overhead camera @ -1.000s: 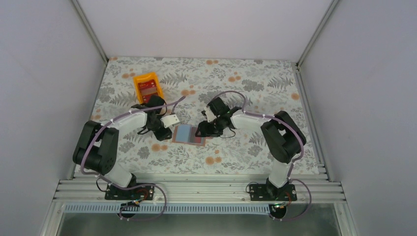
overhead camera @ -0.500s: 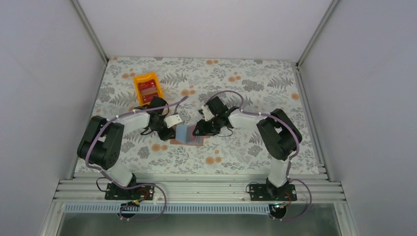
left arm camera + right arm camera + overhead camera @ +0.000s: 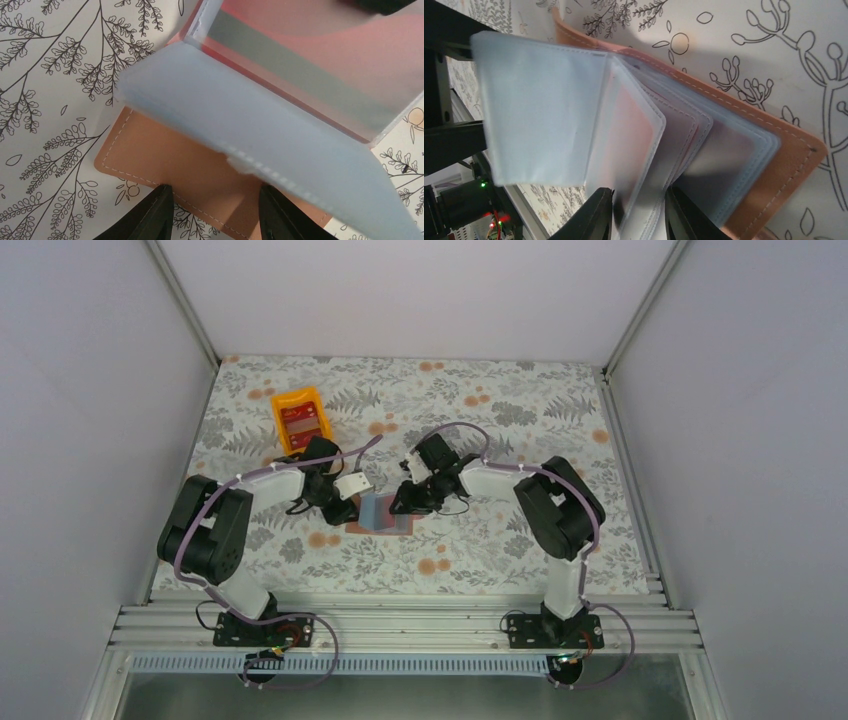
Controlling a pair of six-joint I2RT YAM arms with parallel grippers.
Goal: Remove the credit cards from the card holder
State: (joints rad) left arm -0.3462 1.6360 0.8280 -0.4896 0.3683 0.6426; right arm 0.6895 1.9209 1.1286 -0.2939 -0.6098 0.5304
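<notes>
Wallet point(image 3: 380, 512): lies open on the counter point(image 3: 480, 550), right between the two hands, tan cover down, pale sleeves point(image 3: 240, 125) fanned up off it.

Left hand point(image 3: 214, 192): hangs low over the near-left edge of the wallet. Fingers point(image 3: 155, 215) spread fairly wide, with only tan cover and its stitched edge showing in the gap. Grips nothing visible; touching the cover or just above it, cannot tell. Just ahead of the fingertips, one blue-white sleeve raised at a slant. Beyond that, a clearer sleeve with a red card point(image 3: 325, 55) inside it.

Right hand point(image 3: 638, 196): sits at the opposite side of the wallet, facing the left hand across it. Fingers set narrow, with the edge of a translucent sleeve running between them. Pinched tight or merely straddled, cannot tell. Ahead of the fingertips, that sleeve shows red through its plastic. To one side, a blue-white sleeve lifted clear of the stack; to the other, more sleeves lying layered on the tan cover. Beyond the lifted sleeve, dark parts of the other arm.

Cards point(image 3: 303, 420): red, lie inside an orange tray point(image 3: 278, 405) beyond the left hand, towards the far-left of the counter, well apart from the wallet and from both hands.
</notes>
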